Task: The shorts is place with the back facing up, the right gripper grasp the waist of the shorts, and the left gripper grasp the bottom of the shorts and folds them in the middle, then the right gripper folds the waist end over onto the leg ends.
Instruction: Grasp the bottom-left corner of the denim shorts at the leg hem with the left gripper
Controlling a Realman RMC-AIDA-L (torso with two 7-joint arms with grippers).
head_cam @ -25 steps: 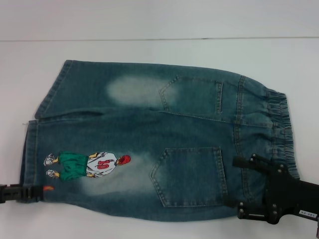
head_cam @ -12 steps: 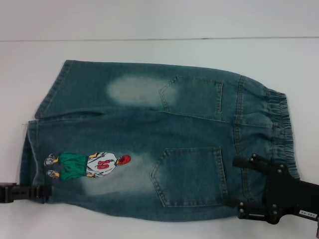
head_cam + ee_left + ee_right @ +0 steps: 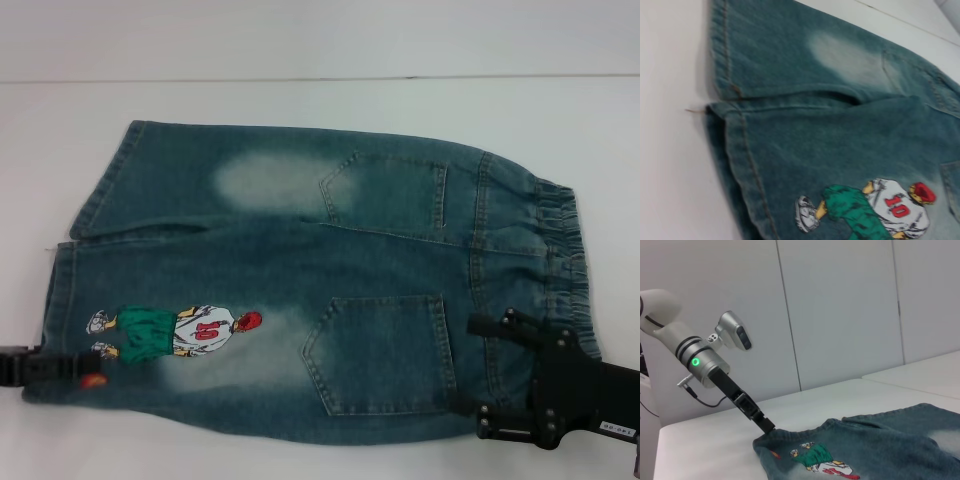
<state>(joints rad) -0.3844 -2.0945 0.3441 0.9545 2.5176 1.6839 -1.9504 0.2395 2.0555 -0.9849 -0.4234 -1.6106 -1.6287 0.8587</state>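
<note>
Both grippers are at the shorts. The left gripper is at the leg hem; whether it is clamped there I cannot tell. The right gripper hovers at the waist; it is open.

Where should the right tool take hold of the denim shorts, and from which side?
Grip the gathered elastic waistband at its near corner, coming in from the table's near edge, where the right tool already hovers. The shorts lie flat, and the ruched band gives a thick edge to pinch. The left tool is at the near leg hem.
</note>
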